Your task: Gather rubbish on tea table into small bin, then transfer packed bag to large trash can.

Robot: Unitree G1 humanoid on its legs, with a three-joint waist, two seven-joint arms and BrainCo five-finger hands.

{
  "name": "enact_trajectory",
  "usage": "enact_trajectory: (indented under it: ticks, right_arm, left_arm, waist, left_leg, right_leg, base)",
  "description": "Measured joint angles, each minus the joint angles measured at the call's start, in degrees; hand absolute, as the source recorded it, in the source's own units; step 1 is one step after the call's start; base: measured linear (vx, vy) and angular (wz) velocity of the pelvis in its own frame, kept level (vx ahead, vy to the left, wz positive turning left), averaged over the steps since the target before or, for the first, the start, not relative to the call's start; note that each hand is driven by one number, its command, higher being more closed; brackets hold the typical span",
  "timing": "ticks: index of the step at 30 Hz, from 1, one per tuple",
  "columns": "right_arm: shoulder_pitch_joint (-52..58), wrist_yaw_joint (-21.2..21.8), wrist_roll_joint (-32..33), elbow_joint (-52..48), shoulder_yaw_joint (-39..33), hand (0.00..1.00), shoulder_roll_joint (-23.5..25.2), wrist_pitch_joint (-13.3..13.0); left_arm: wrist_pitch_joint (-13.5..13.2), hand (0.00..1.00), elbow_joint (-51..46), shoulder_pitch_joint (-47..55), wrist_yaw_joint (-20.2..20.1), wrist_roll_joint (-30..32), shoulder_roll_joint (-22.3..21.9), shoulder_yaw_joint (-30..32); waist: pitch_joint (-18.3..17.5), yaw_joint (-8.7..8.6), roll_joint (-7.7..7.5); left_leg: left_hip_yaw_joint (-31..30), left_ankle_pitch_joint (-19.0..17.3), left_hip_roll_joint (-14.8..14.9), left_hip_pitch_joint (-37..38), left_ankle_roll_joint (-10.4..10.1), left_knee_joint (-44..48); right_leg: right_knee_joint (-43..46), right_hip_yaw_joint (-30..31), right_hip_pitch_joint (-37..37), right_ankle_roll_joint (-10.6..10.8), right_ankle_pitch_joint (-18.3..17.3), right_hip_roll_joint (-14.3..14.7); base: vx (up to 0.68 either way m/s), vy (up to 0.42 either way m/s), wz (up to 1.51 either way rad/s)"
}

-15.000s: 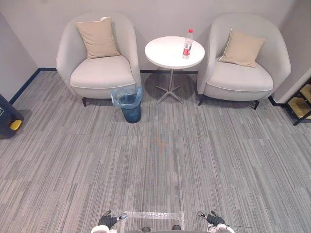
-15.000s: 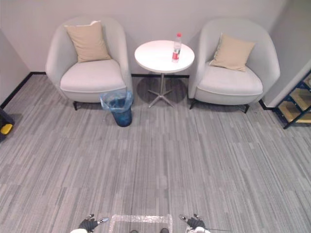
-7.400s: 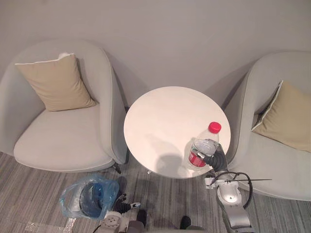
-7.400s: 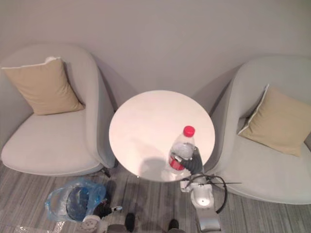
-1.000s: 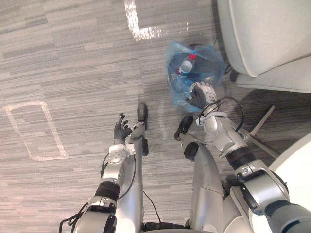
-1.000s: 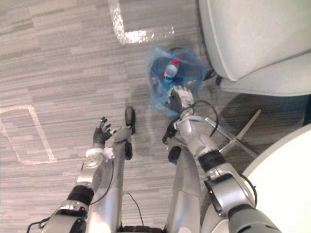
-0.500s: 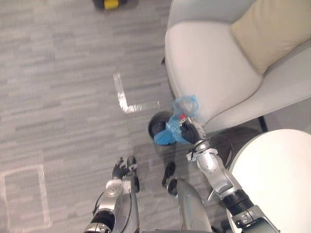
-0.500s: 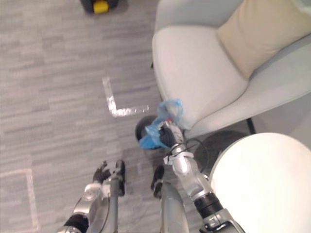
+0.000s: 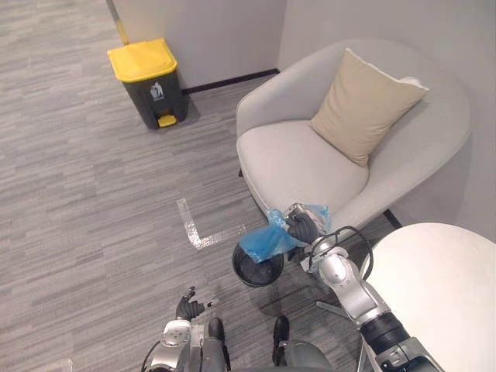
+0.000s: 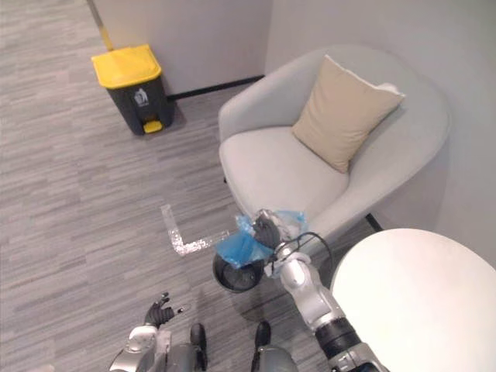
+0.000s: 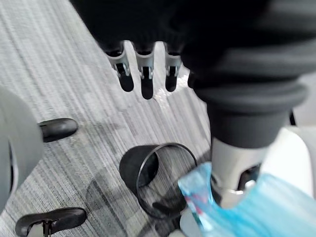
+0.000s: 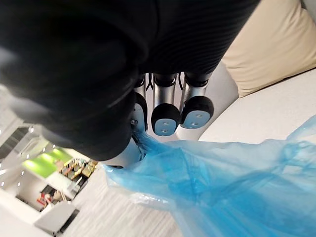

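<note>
- A rounded, pale grey upholstered armchair (image 9: 310, 167) with a smooth tub-shaped back holds a square tan fabric cushion (image 9: 364, 105) leaning in its corner.
- The right hand (image 9: 302, 227) hangs just in front of the armchair's seat edge. Its fingers are curled tight round the gathered neck of a blue plastic bag (image 9: 267, 242), as its own wrist view shows.
- The bag is thin, crinkled, see-through film, bunched at the top and sagging below the fist, clear of the floor.
- A small bin (image 9: 258, 265), round, black and smooth-walled, stands on the carpet (image 9: 93, 201) at the foot of the armchair, right below the bag, with no liner in it.
- The carpet is grey with fine streaks. An L-shaped tape mark (image 9: 203, 232) lies on it near the armchair's front.
- A large trash can (image 9: 151, 81), dark grey and boxy with a yellow lid, stands by the wall well apart from the armchair.
- The round, glossy white tea table (image 9: 434, 287) sits just beside the armchair.
- The left hand (image 9: 188, 304) hangs low over the carpet, well in front of the armchair, fingers loosely spread and holding nothing.
- Earlier the bag still lined the bin, with a bottle inside. Now it is lifted out and the bin is bare.
- The view has swung since half a second ago, so the trash can is now fully in sight.
</note>
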Motion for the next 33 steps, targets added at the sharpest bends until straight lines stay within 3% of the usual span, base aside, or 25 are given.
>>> enact_trajectory:
  ticks: [9, 10, 13, 28, 33]
  right_arm:
    - [-2.2, 3.9, 6.6, 0.8, 2.8, 1.0, -2.7, -0.4]
    - [-3.2, 4.5, 8.8, 0.5, 3.9, 1.0, -4.3, -1.2]
    - [-5.4, 5.7, 11.9, 0.2, 5.1, 1.0, -5.6, -2.4]
    - [-10.2, 9.5, 23.3, -12.7, 6.4, 1.0, -8.7, -4.4]
    - [-11.1, 10.7, 26.9, -15.7, 7.1, 1.0, -8.8, -4.7]
  left_arm:
    - [-1.5, 0.0, -19.7, 4.1, -0.2, 2.4, 3.1, -2.2]
    - [-2.8, 0.0, -25.4, 3.7, -0.1, 3.7, 4.3, -2.3]
    - [-5.0, 0.0, -30.2, 2.0, 0.0, 5.1, 6.0, -2.7]
    - [-6.8, 0.0, -34.9, -5.8, -4.3, 8.8, 12.4, -12.4]
    - [-7.3, 0.0, -35.4, -7.9, -5.4, 9.6, 14.7, -15.0]
  waist:
    - [-1.0, 0.02, 0.47]
    - [-1.7, 0.0, 1.02]
    - [-2.4, -0.01, 1.61]
    - [-2.5, -0.89, 1.16]
    - [-3.1, -1.33, 0.17]
  left_leg:
    - [-0.8, -0.6, -2.0, 0.9, 0.7, -1.0]
    - [-0.8, -0.6, -2.1, 1.0, 0.8, -1.0]
    - [-0.5, -0.4, -2.2, 1.2, 1.1, -0.8]
    - [-0.5, -2.6, -1.8, -1.5, 1.9, 2.4]
    - [-0.6, -2.6, -1.8, -2.2, 2.2, 2.5]
  right_leg:
    - [-1.8, 2.3, 0.3, 0.2, 1.9, -0.8]
    - [-1.8, 2.3, 0.3, 0.2, 1.9, -1.0]
    - [-2.7, 2.5, 0.6, -0.2, 3.0, -0.9]
    - [-3.7, 3.1, 0.3, 0.3, 3.7, -0.5]
    - [-3.8, 3.3, -0.2, 0.4, 3.6, -0.5]
  base:
    - [-0.06, 0.052, -0.16]
    - [0.03, 0.032, -0.02]
    - [0.06, 0.03, -0.09]
    - [0.01, 0.009, -0.01]
    - [0.01, 0.001, 0.01]
